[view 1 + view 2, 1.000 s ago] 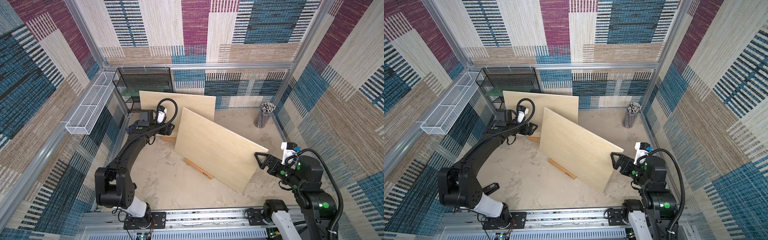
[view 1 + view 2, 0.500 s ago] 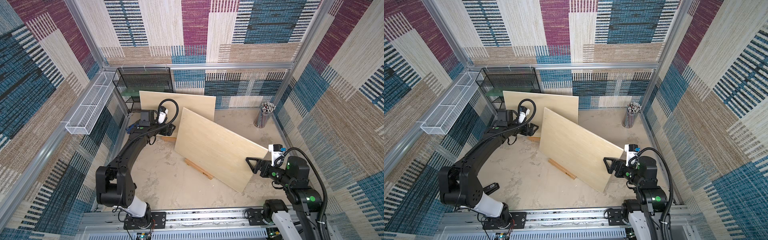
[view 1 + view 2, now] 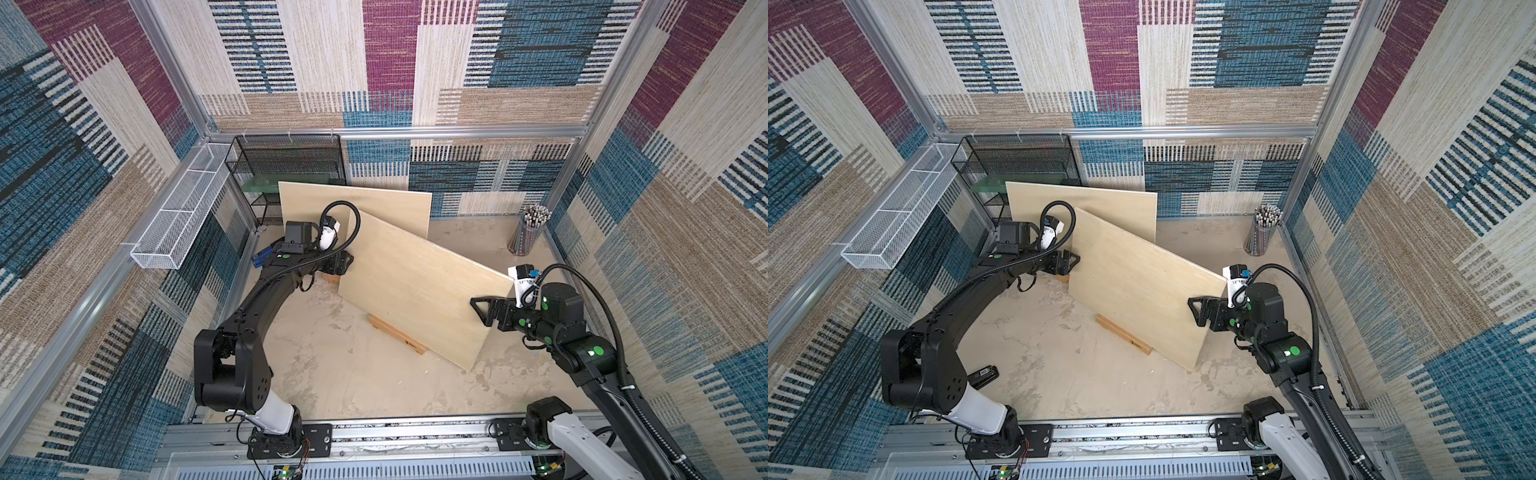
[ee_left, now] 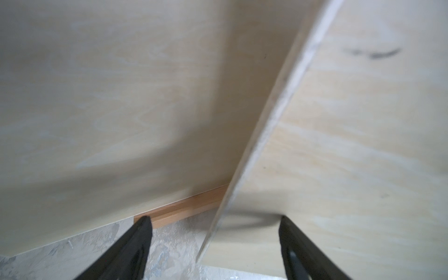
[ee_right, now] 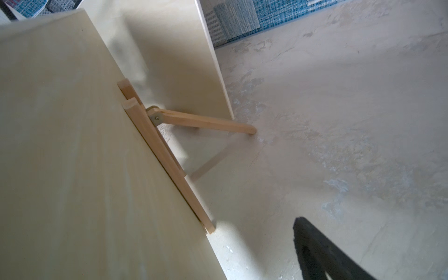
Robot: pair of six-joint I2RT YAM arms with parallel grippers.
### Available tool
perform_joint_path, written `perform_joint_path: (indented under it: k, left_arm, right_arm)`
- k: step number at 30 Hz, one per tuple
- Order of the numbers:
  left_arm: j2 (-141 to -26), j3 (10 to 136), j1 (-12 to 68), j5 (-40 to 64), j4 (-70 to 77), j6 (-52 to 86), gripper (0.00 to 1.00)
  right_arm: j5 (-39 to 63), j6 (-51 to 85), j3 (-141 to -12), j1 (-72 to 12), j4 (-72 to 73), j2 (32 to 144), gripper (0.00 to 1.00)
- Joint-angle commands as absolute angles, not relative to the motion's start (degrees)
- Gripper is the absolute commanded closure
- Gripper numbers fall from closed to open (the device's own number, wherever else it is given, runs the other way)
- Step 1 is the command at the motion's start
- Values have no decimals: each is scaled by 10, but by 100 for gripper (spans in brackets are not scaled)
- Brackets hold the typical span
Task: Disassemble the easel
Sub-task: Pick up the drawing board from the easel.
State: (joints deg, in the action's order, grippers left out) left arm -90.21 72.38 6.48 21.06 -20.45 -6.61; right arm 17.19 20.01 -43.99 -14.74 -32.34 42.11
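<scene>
1. The worktop point(image 3: 353, 374) point(image 3: 1059, 365) carries all the items listed below.

2. The front board point(image 3: 415, 286) point(image 3: 1138, 282) stands slanted at the centre of the worktop. It runs diagonally from near the left arm to near the right arm.

3. The rear board point(image 3: 374, 203) point(image 3: 1100, 203) stands behind the front board, clear of the back wall. The front board overlaps its lower part in both top views.

4. A black rack point(image 3: 286, 162) occupies the back left corner, and a white basket point(image 3: 183, 212) hangs on the left wall.

5. The easel point(image 5: 164, 155) stands behind the front board, which leans on its uprights.
   - Its hinged rear leg splays back to the worktop, near the rear board's corner.
   - In both top views only its ledge point(image 3: 397, 334) point(image 3: 1123, 334) shows, under the front board's lower edge.

6. The left end effector point(image 4: 214, 218) point(image 3: 347, 264) is wide apart. The front board's left edge passes between the fingers, and neither finger touches it. It holds nothing.

7. The right end effector point(image 3: 484, 311) point(image 3: 1200, 311) is fully spread at the front board's right edge.
   - In the right wrist view, one finger point(image 5: 315, 242) shows behind the board, clear of it.
   - The board hides the other finger. Nothing is gripped.

8. A cup point(image 3: 525, 232) of pencils stands in the back right corner.
</scene>
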Motion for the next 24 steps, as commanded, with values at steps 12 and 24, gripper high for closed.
perform_joint_path:
  k: [12, 24]
  left_arm:
    - [-900, 732, 59, 257, -175, -61, 17]
    - [-912, 751, 50, 357, -176, -61, 17]
  right_arm:
    - [210, 83, -454, -41, -276, 494, 5]
    - [288, -32, -567, 12, -327, 655, 5]
